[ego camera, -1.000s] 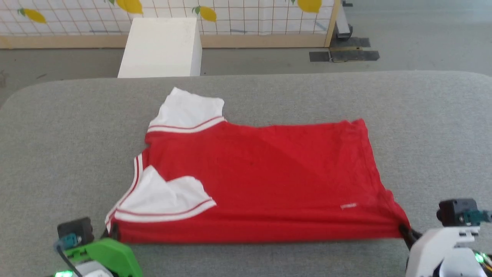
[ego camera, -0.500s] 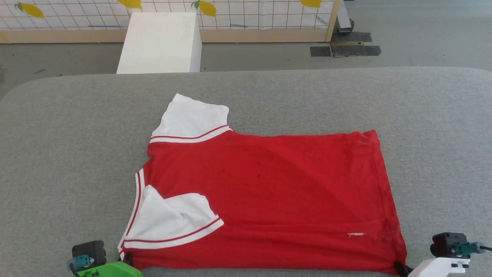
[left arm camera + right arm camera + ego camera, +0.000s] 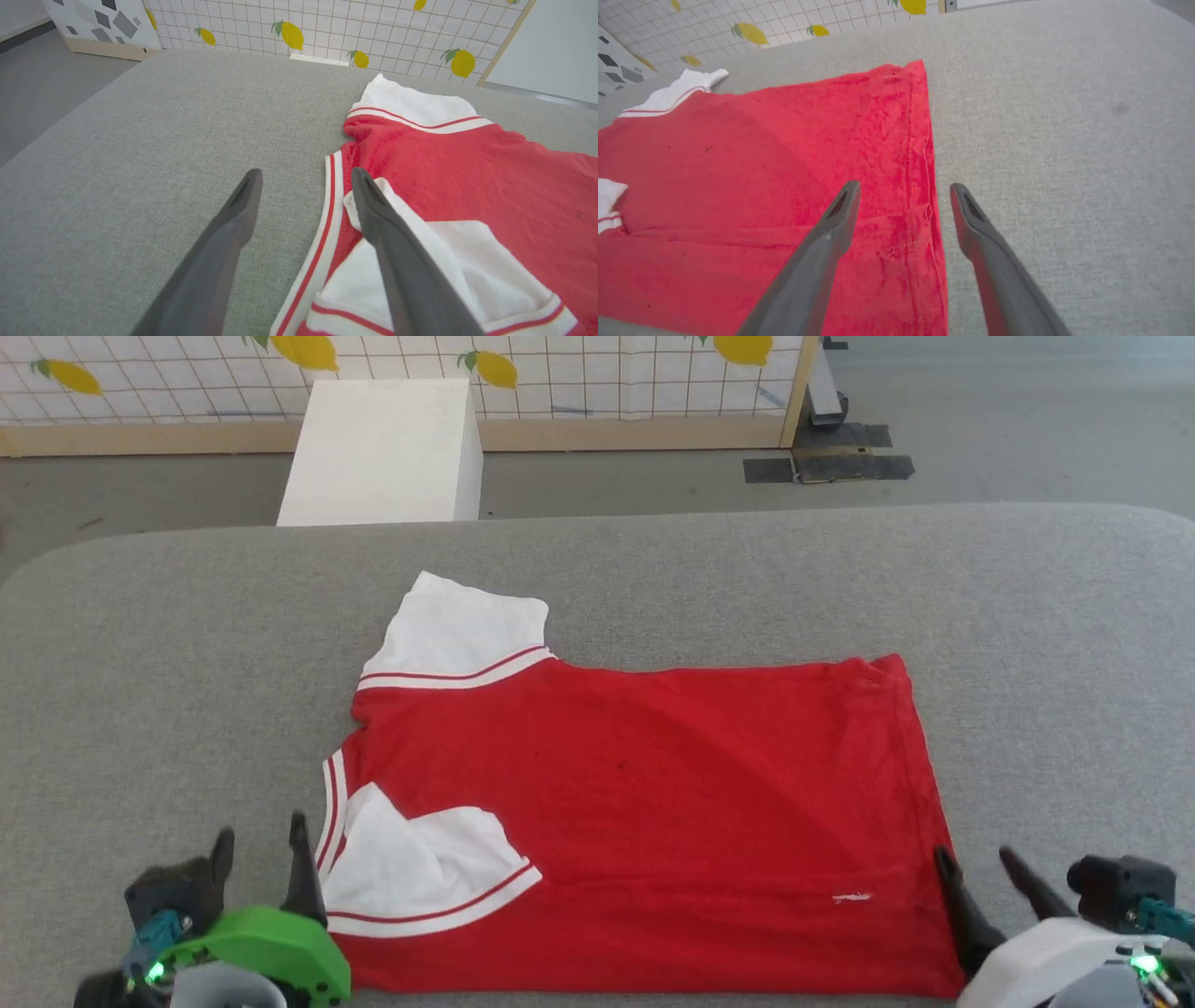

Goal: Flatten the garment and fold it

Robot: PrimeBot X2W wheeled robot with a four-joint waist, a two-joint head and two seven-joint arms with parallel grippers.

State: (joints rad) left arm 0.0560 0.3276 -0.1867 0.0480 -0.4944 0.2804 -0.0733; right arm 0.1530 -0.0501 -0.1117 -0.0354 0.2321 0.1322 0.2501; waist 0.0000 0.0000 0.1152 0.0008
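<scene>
The red jersey [image 3: 644, 803] lies flat on the grey table, plain red side up, collar end to the left and hem to the right. One white sleeve [image 3: 457, 630] sticks out at the far side; the other white sleeve [image 3: 425, 877] is folded onto the red body near me. My left gripper [image 3: 260, 840] is open at the jersey's near-left corner, straddling the striped collar trim [image 3: 329, 210]. At the near-right hem corner [image 3: 931, 219], my right gripper [image 3: 976, 863] is open, one finger over the cloth, one over the table. The print is hidden.
The grey padded table [image 3: 140, 663] has free room on all sides of the jersey. Behind it on the floor stand a white box [image 3: 383, 448] and a lemon-patterned grid panel [image 3: 560, 373] with a wooden frame.
Both grippers were shut on the jersey's near corners and have let go; now they stand open above them. The jersey settled flat. The camera shifted too.
</scene>
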